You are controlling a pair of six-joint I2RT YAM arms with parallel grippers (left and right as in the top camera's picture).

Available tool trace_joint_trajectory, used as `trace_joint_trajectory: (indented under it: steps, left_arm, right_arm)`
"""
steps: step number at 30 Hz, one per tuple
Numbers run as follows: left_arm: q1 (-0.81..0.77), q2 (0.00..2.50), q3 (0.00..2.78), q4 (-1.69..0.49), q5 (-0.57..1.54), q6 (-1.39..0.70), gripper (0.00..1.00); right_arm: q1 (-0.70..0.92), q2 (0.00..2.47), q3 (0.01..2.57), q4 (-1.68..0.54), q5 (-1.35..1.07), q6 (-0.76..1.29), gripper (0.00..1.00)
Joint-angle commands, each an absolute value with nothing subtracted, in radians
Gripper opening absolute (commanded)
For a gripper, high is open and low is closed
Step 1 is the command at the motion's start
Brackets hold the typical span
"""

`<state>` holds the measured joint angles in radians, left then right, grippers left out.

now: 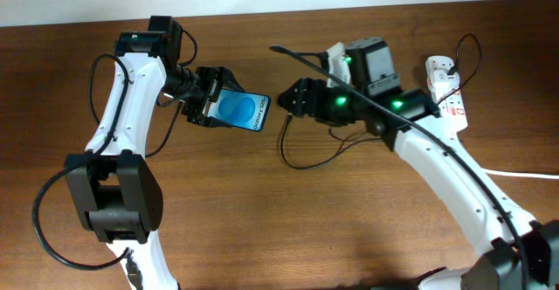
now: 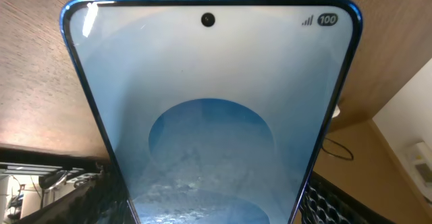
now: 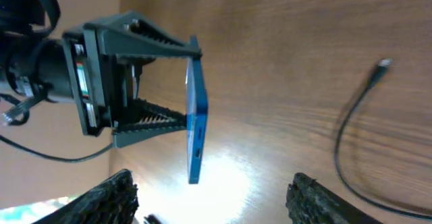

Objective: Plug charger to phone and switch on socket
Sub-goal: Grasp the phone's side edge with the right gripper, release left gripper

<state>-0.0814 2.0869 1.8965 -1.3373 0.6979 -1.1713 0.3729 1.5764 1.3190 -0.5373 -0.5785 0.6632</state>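
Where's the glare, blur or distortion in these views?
Left wrist: the phone fills the frame, its screen washed pale, a bright streak at its top left corner, its sides splayed by the close lens. Right wrist: a bright glare patch on the table below the phone's edge; the right gripper shows dark and soft at the bottom. Overhead: even light, sharp.
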Motion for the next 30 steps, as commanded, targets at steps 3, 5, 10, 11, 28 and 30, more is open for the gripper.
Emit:
trace_joint_trajectory:
  steps: [3, 5, 10, 11, 28, 30]
  left_arm:
    - [-0.083, 2.061, 1.912, -1.336, 0.722, -1.185, 0.0]
    - [-0.086, 2.061, 1.912, -1.337, 0.722, -1.185, 0.0]
    - [-0.106, 2.06, 1.912, -1.336, 0.748, -1.185, 0.0]
    - [-0.109, 2.061, 1.912, -1.336, 0.748, -1.185, 0.0]
    - [-0.146, 2.06, 1.912, -1.336, 0.809, -1.197, 0.0]
    - [-0.146, 2.061, 1.912, -1.336, 0.809, -1.201, 0.0]
  right_arm:
    - [0.441, 1.625, 1.325, -0.502, -0.521, 0.728, 0.72]
    - [0.46, 1.638, 1.325, -0.479, -0.5, 0.742, 0.7]
    - [0.491, 1.685, 1.325, -0.421, -0.481, 0.769, 0.67]
    - [0.496, 1.694, 1.325, -0.413, -0.482, 0.769, 0.66]
    - [0.572, 1.762, 1.325, -0.336, -0.362, 0.827, 0.52]
    - [0.578, 1.768, 1.325, -0.323, -0.361, 0.829, 0.48]
